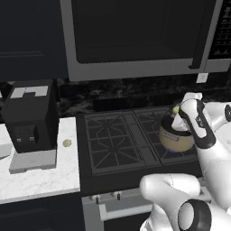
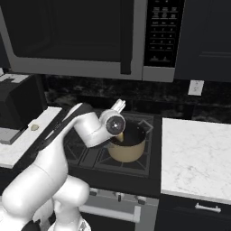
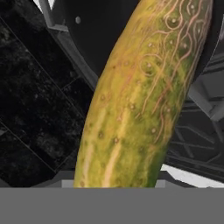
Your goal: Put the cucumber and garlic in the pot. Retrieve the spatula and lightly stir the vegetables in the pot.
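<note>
The tool (image 1: pixel 177 113) hangs over the far rim of the pot (image 1: pixel 177 139) on the stove's right front burner, gripping the cucumber (image 3: pixel 140 96), whose yellow-green tip pokes out above the pot. The garlic (image 1: pixel 67 143) sits alone on the white table (image 1: pixel 40 178) left of the stove, beside the black coffee machine (image 1: pixel 30 117).

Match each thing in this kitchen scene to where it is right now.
Things:
1. cucumber
2. garlic
3. pot
4. microwave

Places:
A. on the white counter left of the stove
B. on a stove burner
C. mounted above the stove
D. in the gripper, over the pot

Pairs: 1-D, 2-A, 3-B, 4-C
</note>
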Motion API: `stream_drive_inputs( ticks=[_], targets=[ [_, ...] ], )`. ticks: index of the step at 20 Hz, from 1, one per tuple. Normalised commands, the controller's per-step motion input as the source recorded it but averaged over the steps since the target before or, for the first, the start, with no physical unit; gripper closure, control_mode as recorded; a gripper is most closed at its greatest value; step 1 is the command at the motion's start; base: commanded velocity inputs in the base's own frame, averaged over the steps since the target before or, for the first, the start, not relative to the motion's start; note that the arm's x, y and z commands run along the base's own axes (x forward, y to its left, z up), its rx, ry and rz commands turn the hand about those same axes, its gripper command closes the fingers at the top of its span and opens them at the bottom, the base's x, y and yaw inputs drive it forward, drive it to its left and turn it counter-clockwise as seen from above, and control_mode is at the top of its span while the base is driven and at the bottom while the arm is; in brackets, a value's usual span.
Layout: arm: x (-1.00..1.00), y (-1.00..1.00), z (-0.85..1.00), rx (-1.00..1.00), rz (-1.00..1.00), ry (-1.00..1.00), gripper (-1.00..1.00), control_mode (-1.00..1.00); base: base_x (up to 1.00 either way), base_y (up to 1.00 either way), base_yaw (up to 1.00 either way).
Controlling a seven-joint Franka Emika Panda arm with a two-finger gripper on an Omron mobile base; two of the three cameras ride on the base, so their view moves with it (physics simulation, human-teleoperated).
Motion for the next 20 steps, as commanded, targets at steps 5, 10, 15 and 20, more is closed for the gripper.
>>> stream_drive_inputs(
  ticks=[5, 10, 15, 20],
  targets=[
    [0.62, -0.3, -0.4, 0.01, 0.0, 0.0, 1.0, -1.0, 0.0, 0.0, 0.0],
    [0.46, -0.23, -0.43, 0.05, 0.0, 0.0, 1.0, -1.0, 0.0, 0.0, 0.0],
    [0.21, -0.18, -0.29, 0.06, 0.0, 0.0, 1.0, -1.0, 0.0, 0.0, 0.0],
    [0.4, -0.15, -0.34, 0.06, 0.0, 0.05, 1.0, -1.0, 0.0, 0.0, 0.0]
  ],
)
